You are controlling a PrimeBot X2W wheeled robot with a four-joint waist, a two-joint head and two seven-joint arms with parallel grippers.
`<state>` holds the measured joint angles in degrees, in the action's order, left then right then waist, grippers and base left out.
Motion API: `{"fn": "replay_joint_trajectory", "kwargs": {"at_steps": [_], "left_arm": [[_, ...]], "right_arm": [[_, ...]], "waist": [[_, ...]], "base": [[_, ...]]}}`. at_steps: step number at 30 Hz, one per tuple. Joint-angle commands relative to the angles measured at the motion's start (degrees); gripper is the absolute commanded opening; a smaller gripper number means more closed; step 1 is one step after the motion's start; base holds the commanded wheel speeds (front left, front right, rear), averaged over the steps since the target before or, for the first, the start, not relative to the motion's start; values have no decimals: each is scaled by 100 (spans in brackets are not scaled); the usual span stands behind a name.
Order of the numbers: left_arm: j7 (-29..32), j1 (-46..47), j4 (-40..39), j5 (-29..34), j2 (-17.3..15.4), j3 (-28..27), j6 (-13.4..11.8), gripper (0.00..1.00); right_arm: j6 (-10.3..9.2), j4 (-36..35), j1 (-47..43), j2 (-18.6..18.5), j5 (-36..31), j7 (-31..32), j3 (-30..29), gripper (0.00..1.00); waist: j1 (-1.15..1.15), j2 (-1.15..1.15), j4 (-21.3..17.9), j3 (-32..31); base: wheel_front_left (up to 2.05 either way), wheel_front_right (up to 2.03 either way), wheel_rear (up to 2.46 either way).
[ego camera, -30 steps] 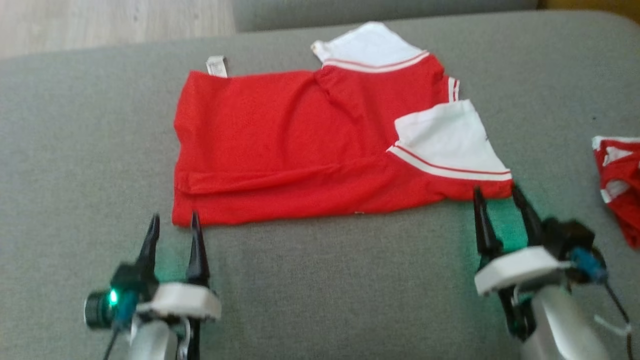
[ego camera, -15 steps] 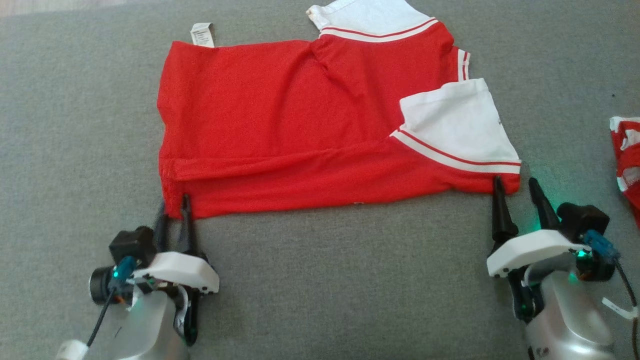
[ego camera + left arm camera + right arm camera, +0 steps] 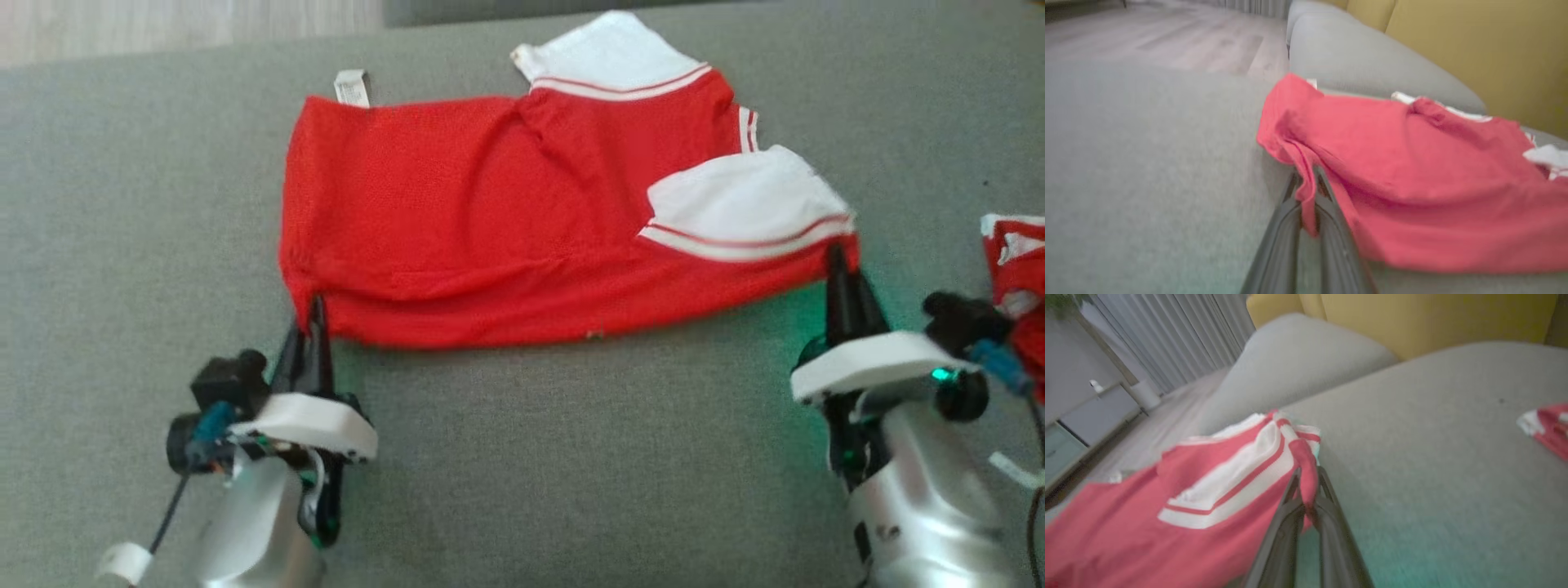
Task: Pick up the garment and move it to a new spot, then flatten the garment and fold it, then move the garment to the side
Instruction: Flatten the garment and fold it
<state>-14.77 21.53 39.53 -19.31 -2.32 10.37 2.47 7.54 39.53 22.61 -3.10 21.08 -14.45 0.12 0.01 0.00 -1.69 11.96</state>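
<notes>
**Red garment pinched at both near corners**

Red with white sleeve panels, the garment point(image 3: 490, 220) lies spread across the middle and upper part of the head view on a grey cushion point(image 3: 571, 457). A small white label point(image 3: 352, 87) sticks out at its upper left corner. In the left wrist view the garment point(image 3: 1412, 171) fills the centre and right; in the right wrist view it point(image 3: 1188, 498) fills the lower left.

The left gripper point(image 3: 314, 314) sits at the lower left of the head view, its jaws closed on the garment's lower left corner. The left wrist view shows a fold of red cloth drawn down between the fingers of that gripper point(image 3: 1308, 192). The right gripper point(image 3: 837, 261), at the right of the head view, is clamped on the lower right corner, and in its own wrist view a red strip of hem runs between the fingers of the gripper point(image 3: 1308, 486).

A second ago both pairs of fingers stood wide, just short of the hem. Half a second ago the left pair had narrowed at its corner while the right pair was spread either side of its own. Now both are closed on cloth. The near white sleeve panel point(image 3: 747, 208), flat before, has buckled, and the near hem bows between the two grips. The head camera has also shifted between frames.

A second red-and-white cloth point(image 3: 1016, 278) lies at the right edge, apart from the garment. Pale floor point(image 3: 163, 24) shows at the upper left.
</notes>
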Motion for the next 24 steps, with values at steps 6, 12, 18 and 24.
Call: {"fn": "replay_joint_trajectory", "kwargs": {"at_steps": [6, 12, 18, 24], "left_arm": [[-23, -73, -403, 144, -120, -542, -54, 0], [-23, -945, -71, 88, -89, -614, -81, 0], [-23, -1389, -7, -69, -60, -482, -75, 100], [-23, -696, -477, 294, -208, -392, -156, 100]], "right_arm": [[-5, -557, 0, 0, 277, -53, -18, 0], [-5, -624, -904, -135, 478, -31, 120, 0], [-5, -641, -1435, -218, 554, 109, 221, 100], [-5, -897, -885, -299, 186, 86, 69, 100]], "waist": [[-1, 0, -4, -644], [-1, 0, -31, -914], [-1, 0, -7, -650], [-1, 0, 21, -216]], "base": [[0, 0, 0], [0, 0, 0], [0, 0, 0], [0, 0, 0]]}}
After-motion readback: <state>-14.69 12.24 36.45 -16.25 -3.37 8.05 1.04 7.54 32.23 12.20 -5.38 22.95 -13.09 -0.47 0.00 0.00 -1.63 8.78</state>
